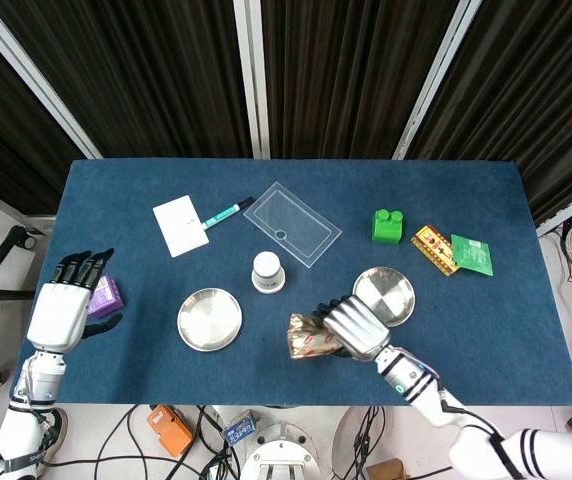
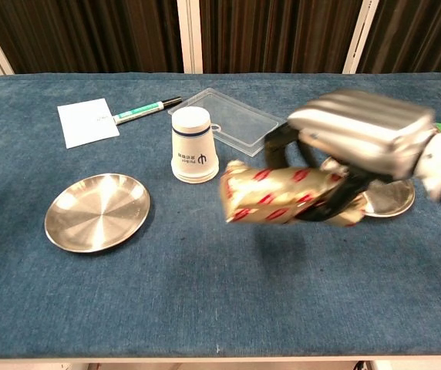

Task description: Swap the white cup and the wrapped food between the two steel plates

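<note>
My right hand [image 1: 356, 328] [image 2: 359, 139] grips the gold-and-red wrapped food [image 1: 306, 338] [image 2: 278, 196] and holds it above the table, between the two steel plates. The right plate [image 1: 384, 296] [image 2: 390, 202] lies bare behind the hand. The left plate [image 1: 209, 319] [image 2: 97, 211] is bare too. A white cup [image 1: 267, 271] [image 2: 193, 145] stands upside down on the cloth behind the plates, on neither one. My left hand [image 1: 61, 305] hovers open at the table's left edge, fingers spread, beside a purple object [image 1: 105, 295].
At the back lie a white card [image 1: 180, 224], a teal marker [image 1: 228, 211] and a clear plastic sheet [image 1: 292, 223]. A green block [image 1: 387, 225] and two flat packets [image 1: 453, 250] sit at the right.
</note>
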